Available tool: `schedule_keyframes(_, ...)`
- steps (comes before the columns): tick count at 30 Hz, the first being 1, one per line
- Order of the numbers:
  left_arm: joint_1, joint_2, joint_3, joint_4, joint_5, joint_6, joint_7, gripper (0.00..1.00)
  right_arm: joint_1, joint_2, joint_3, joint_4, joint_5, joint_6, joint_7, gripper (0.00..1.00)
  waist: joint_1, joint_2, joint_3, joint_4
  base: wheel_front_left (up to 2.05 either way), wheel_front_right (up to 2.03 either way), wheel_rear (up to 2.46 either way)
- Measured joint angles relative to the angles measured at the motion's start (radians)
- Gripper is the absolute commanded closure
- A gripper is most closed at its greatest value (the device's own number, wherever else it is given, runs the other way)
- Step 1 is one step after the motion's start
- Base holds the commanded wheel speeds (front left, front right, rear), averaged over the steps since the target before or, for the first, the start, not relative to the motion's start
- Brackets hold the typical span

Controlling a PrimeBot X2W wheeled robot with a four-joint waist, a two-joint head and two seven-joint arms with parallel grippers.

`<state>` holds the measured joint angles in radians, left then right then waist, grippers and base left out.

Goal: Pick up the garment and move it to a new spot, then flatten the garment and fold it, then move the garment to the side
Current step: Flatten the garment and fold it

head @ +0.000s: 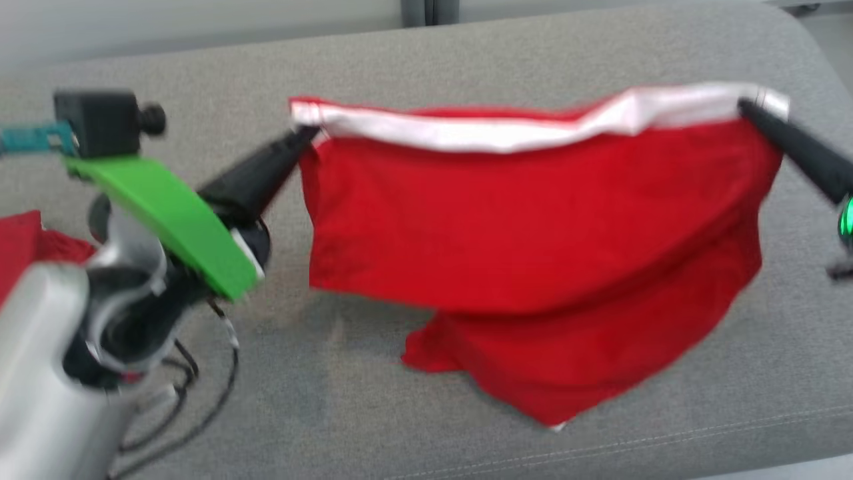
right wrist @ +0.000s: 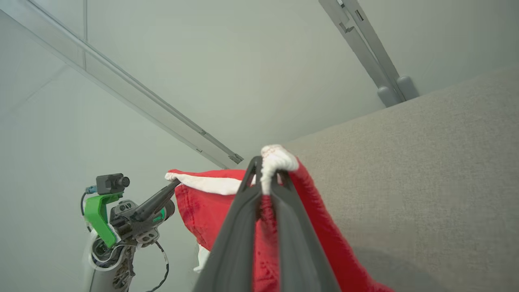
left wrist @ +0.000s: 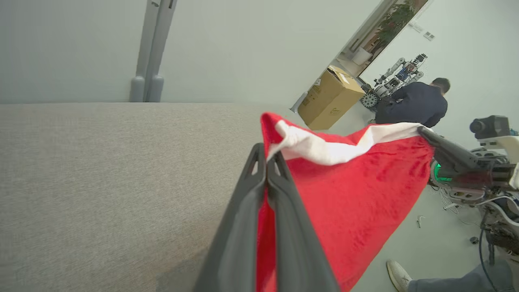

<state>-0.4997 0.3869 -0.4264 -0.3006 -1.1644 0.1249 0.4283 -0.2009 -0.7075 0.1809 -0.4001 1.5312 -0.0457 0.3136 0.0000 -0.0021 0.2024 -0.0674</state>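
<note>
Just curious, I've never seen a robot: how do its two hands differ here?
The left hand pinches the left top corner of the garment; the right hand pinches the right. The white band bunches at the right hand and lies flatter at the left. Both are shut, holding it spread.

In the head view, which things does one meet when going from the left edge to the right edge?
Bit of red cloth → green bracket → left gripper → red garment → right gripper.

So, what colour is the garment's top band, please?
White band on red garment; head view shows best.
</note>
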Motion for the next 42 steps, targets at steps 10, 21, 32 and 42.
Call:
schedule_keyframes(10,-0.529,-0.187,0.113,0.294,0.25,-0.001,-0.093,1.0,-0.672,0.157,-0.013,0.196,-0.282,-0.096,-0.173,1.0,0.0,0.0,0.129,0.036,0.0,0.0,0.0)
schedule_keyframes(21,-0.22,-0.258,-0.013,0.236,0.254,-0.098,-0.326,1.0,-0.429,0.241,0.155,0.336,-0.328,-0.031,-0.227,1.0,0.0002,0.0,0.261,0.044,0.0,0.0,0.0)
schedule_keyframes(32,0.165,-0.218,-0.037,0.392,0.22,-0.159,-0.448,1.0,-0.079,0.232,0.179,0.506,-0.278,0.041,-0.26,1.0,0.0001,0.0,0.195,0.028,0.0,0.0,0.0)
schedule_keyframes(42,0.291,-0.196,-0.074,0.385,0.174,-0.204,-0.45,1.0,0.091,0.123,0.25,0.518,-0.353,0.109,-0.264,1.0,0.0001,0.0,0.077,0.025,0.0,0.0,0.0)
